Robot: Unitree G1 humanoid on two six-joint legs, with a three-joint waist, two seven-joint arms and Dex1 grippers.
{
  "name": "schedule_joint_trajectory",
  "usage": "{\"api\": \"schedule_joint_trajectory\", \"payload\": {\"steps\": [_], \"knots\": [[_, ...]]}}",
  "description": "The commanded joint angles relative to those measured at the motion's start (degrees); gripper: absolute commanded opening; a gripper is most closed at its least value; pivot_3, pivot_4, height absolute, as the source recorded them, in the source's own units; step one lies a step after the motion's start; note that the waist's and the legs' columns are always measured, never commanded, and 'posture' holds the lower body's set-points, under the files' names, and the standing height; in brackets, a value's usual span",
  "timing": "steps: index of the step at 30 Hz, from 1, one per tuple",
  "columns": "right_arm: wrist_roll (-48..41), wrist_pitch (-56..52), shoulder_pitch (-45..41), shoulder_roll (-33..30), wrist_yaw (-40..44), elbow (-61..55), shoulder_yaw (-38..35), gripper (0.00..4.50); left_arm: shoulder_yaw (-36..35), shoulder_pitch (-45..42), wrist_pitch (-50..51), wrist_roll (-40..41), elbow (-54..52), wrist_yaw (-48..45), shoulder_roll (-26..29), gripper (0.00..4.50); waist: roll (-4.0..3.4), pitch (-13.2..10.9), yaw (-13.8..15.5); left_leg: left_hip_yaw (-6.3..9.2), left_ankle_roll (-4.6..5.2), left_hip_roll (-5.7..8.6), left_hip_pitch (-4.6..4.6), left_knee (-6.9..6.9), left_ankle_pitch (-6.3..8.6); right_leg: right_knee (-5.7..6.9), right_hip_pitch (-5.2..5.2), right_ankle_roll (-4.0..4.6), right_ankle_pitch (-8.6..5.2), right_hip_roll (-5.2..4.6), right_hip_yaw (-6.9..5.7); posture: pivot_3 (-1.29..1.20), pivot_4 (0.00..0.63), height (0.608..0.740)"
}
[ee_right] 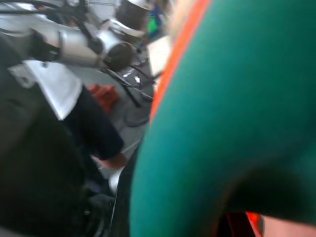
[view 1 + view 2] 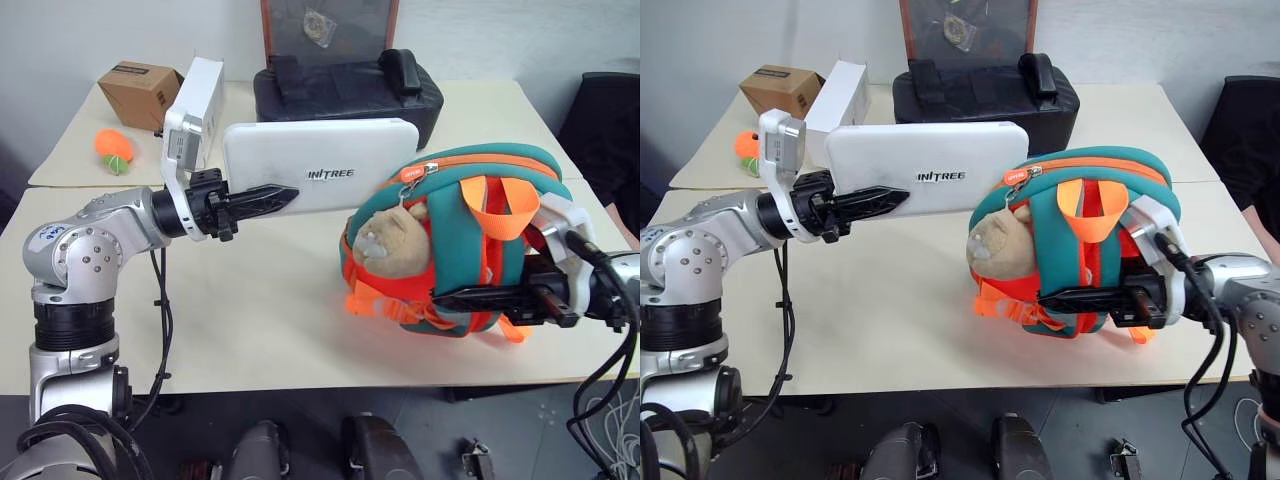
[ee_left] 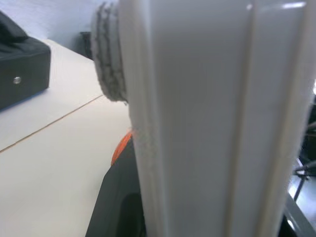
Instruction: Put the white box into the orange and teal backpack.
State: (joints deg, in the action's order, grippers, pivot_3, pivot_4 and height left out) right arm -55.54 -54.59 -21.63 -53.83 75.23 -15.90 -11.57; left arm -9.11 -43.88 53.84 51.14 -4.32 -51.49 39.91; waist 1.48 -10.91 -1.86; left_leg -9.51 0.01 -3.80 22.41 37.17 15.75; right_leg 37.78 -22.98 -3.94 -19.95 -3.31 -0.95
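The white box (image 2: 330, 160), flat with dark lettering, stands on its long edge just above the table, beside the backpack. My left gripper (image 2: 283, 196) points level toward the right and is shut on the box's left end; the left wrist view shows the box's edge (image 3: 207, 118) close up. The orange and teal backpack (image 2: 470, 190) lies on the table at the right, with a tan plush toy (image 2: 395, 240) on its front. My right gripper (image 2: 447, 298) points left along the backpack's near lower side, shut on its teal fabric (image 1: 237, 108).
A black padded case (image 2: 345, 95) sits behind the white box. A brown cardboard box (image 2: 140, 90), a white carton (image 2: 205, 100) and a small orange toy (image 2: 114, 148) lie at the back left. The bare table (image 2: 250, 320) stretches in front. A person's dark sleeve (image 2: 610, 110) is at the right edge.
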Motion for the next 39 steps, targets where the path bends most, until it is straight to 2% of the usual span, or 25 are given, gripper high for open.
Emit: {"api": "schedule_joint_trajectory", "payload": {"steps": [1, 8, 16, 20, 23, 30, 34, 39], "knots": [[1.91, 2.85, 0.51, 0.4, -0.52, 0.17, 0.37, 0.02, -1.97, -3.87, -2.9, -0.65, 0.82, -5.92, 4.45, 1.38, 0.0, 0.0, 0.05, 0.0, -0.01, 0.0, 0.01, -0.01, -0.01, 0.01, -0.02, 0.01, 0.0, 0.0, -0.01, 0.0, 0.15, 0.74], [2.9, 4.28, 1.21, 0.45, -1.07, 0.4, 1.24, 0.02, -2.72, -3.49, -4.09, -1.6, 0.16, -13.79, 12.94, 1.38, 0.01, 0.0, 0.09, -0.07, 0.03, 0.0, 0.01, -0.01, 0.02, 0.01, -0.05, 0.01, -0.01, -0.03, 0.04, 0.0, 0.15, 0.74], [2.57, 3.62, 0.34, -0.79, -0.48, 1.27, 0.94, 0.02, -2.14, 0.33, -8.77, -5.14, -0.97, -14.85, 13.44, 1.38, 0.01, 0.0, 0.13, -0.07, 0.04, 0.0, 0.01, 0.01, 0.02, 0.03, -0.05, 0.01, -0.01, -0.04, 0.05, 0.0, 0.15, 0.74], [0.51, 1.86, -1.34, -2.76, 1.27, 1.99, -0.34, 0.02, -0.36, 0.6, -12.4, -8.68, -0.35, -13.41, 11.53, 1.38, 0.01, 0.0, 0.23, -0.08, 0.07, 0.01, 0.01, 0.02, 0.03, 0.03, -0.05, 0.01, -0.01, -0.05, 0.05, 0.0, 0.15, 0.74], [-2.63, 0.34, -1.56, -4.87, 4.0, 0.95, -2.13, 0.02, 0.48, 0.0, -11.59, -7.57, -0.37, -14.17, 9.41, 1.38, 0.03, -0.02, 0.3, -0.07, 0.1, 0.02, 0.02, 0.02, 0.04, 0.03, -0.05, 0.01, -0.01, -0.07, 0.05, 0.0, 0.15, 0.74], [-3.42, -0.5, -4.98, -3.98, 1.04, 2.69, -2.09, 0.02, 5.23, 0.63, -12.58, -9.59, -2.17, -16.39, 6.82, 1.38, 0.03, -0.02, 0.26, -0.05, 0.13, 0.03, 0.06, 0.06, 0.06, 0.03, -0.05, 0.01, 0.0, -0.09, 0.04, 0.0, 0.15, 0.74], [-3.74, -0.06, -5.12, -4.12, 2.16, 2.38, -2.08, 0.02, 12.69, -1.74, -17.9, -16.63, -0.16, -18.86, 4.83, 1.38, 0.03, -0.02, 0.48, -0.06, 0.13, 0.04, 0.07, 0.08, 0.06, 0.03, -0.05, 0.0, 0.0, -0.09, 0.03, 0.0, 0.15, 0.74], [-2.22, 1.4, -5.29, -3.77, 2.77, 2.23, -0.57, 0.02, 16.2, -5.73, -21.86, -21.47, 4.31, -21.08, 2.81, 1.38, 0.03, -0.02, 0.43, -0.06, 0.19, 0.07, 0.11, 0.15, 0.07, 0.02, -0.04, -0.01, 0.01, -0.11, 0.03, 0.0, 0.15, 0.74]]}}
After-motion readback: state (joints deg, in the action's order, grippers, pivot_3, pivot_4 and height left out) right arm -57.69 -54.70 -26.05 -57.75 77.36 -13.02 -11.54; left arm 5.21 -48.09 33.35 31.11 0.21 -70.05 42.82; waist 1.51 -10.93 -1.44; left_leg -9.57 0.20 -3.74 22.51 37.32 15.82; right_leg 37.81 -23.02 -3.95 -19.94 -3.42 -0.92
